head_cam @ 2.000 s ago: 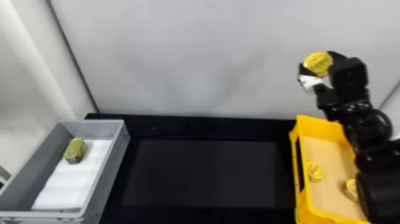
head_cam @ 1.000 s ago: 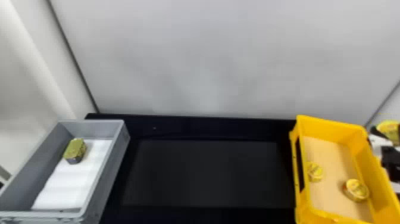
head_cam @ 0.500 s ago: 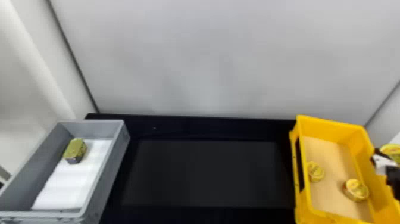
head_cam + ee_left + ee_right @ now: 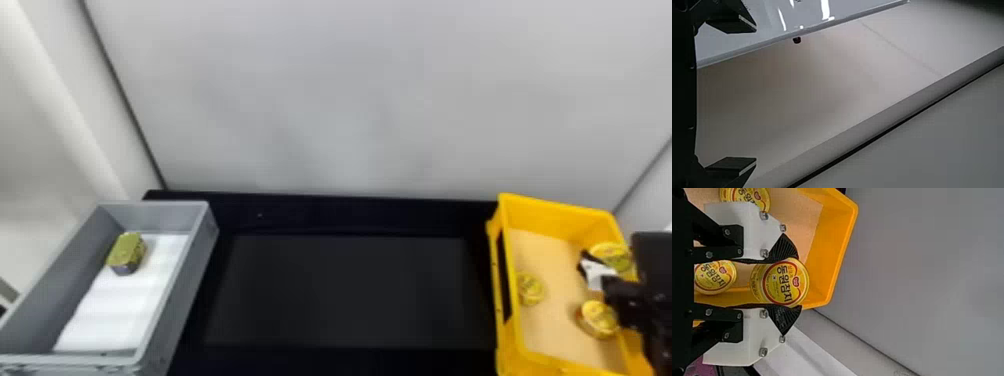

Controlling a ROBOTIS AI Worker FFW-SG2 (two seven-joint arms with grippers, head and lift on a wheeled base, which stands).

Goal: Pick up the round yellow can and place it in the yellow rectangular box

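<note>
Head view: from above and back of the black desk point(image 4: 345, 295), looking forward and down; farthest off of the two views of the yellow rectangular box point(image 4: 555, 215), it takes in the desk's far edge, the grey box point(image 4: 201, 255) by its left edge and the pale back wall point(image 4: 350, 100).
Right wrist view: close above the yellow rectangular box, on its side, facing the box's far edge and far right corner.
Left wrist view: on its side, toward a pale surface point(image 4: 828, 86) and glossy panel point(image 4: 762, 23); heading unclear.
Shared, head and right wrist: the box's far edge, far right corner and floor.
Shared, head and left wrist: cannot tell.
</note>
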